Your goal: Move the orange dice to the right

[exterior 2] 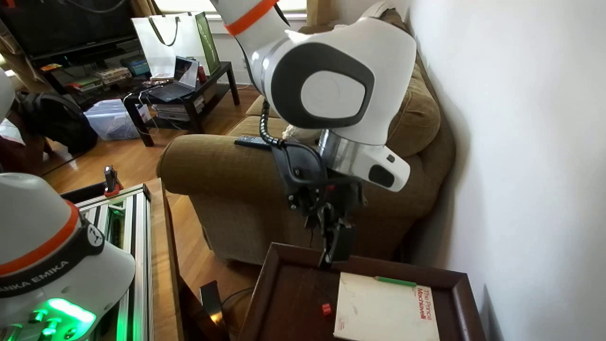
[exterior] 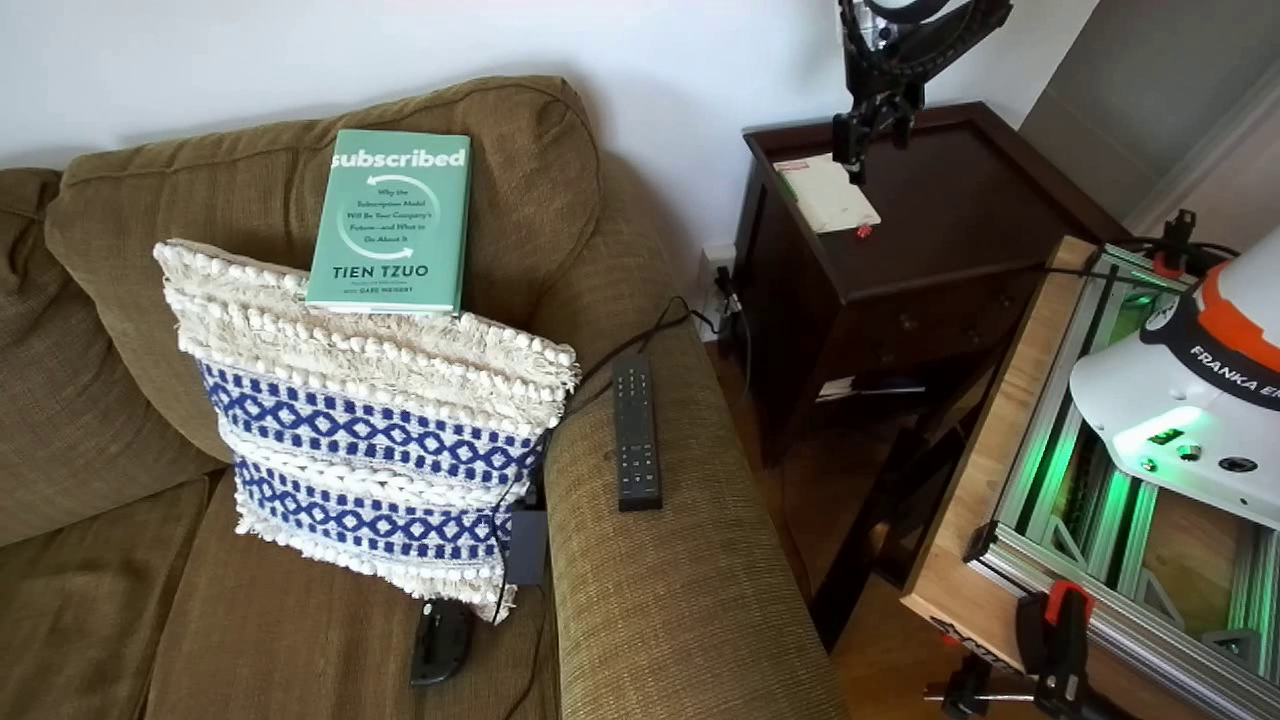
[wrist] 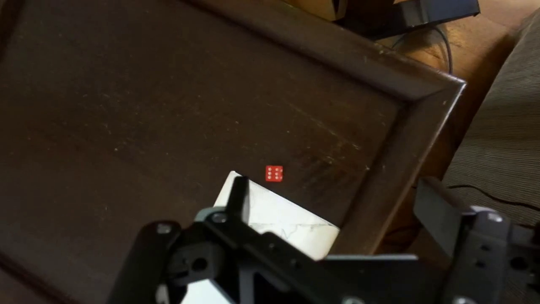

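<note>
The dice (wrist: 274,173) is a small red-orange cube with white pips. It lies on the dark brown side table, close beside the edge of a white book (wrist: 291,215). It also shows in both exterior views (exterior: 864,232) (exterior 2: 326,309). My gripper is open and empty in the wrist view (wrist: 337,211), its two fingers wide apart. The dice lies ahead of the fingers, nearer the left one, and is not touched. In both exterior views the gripper (exterior: 872,145) (exterior 2: 335,248) hangs above the table, near its sofa side.
The side table (exterior 2: 298,284) has a raised rim. A green pencil (exterior 2: 395,281) lies along the book's edge. A brown sofa (exterior 2: 227,199) with a remote (exterior: 636,430) on its arm stands beside the table. A white wall (exterior 2: 521,166) is behind.
</note>
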`<action>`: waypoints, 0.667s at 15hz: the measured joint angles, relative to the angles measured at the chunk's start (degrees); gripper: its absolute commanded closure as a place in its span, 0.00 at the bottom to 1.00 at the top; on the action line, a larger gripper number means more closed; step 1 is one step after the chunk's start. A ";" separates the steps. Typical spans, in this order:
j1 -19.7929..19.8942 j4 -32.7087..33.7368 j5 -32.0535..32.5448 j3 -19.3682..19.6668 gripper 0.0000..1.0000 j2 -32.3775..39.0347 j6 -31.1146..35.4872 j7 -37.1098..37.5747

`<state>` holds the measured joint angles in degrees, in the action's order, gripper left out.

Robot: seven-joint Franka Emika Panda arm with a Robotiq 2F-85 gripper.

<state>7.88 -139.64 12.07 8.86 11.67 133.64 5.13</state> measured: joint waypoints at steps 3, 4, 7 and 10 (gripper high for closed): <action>0.95 0.05 -0.78 1.30 0.00 3.99 4.20 0.06; 1.15 0.20 -1.49 1.31 0.00 5.28 4.48 0.06; 1.14 0.69 -2.32 1.29 0.00 7.48 5.20 0.06; 1.14 1.07 -2.46 1.29 0.00 7.63 5.21 0.06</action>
<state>9.03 -138.57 9.60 10.16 19.30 138.85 5.18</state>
